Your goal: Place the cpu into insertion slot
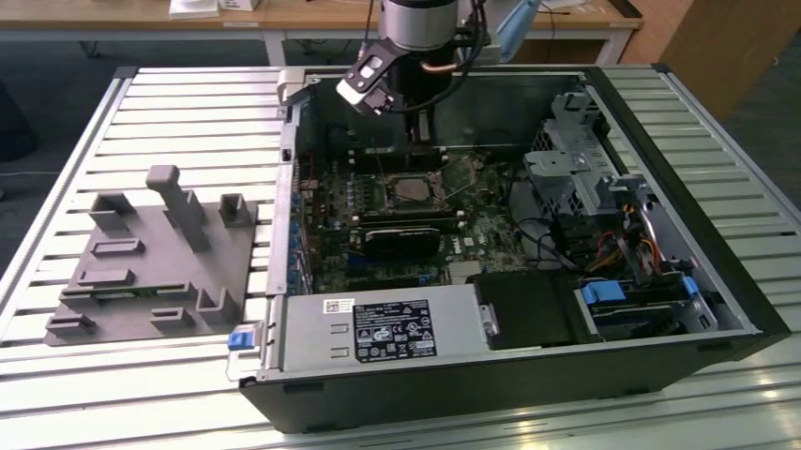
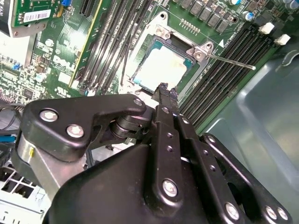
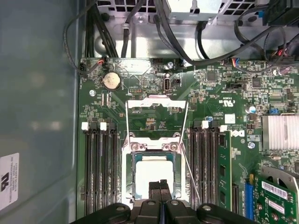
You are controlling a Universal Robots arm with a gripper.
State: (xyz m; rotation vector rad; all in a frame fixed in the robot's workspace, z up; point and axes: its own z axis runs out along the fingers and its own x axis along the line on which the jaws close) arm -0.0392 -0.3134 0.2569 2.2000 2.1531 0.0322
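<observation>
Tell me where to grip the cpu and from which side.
Probably its two opposite side edges, coming straight down from above: the cpu lies flat in the insertion slot, face up, frame close around it. The claw hangs shut above it.

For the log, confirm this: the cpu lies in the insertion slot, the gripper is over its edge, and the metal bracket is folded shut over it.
Wrong on one point: in the first wrist view the metal bracket is swung open, away from the insertion slot. The cpu lies in it, the gripper over its edge.
</observation>
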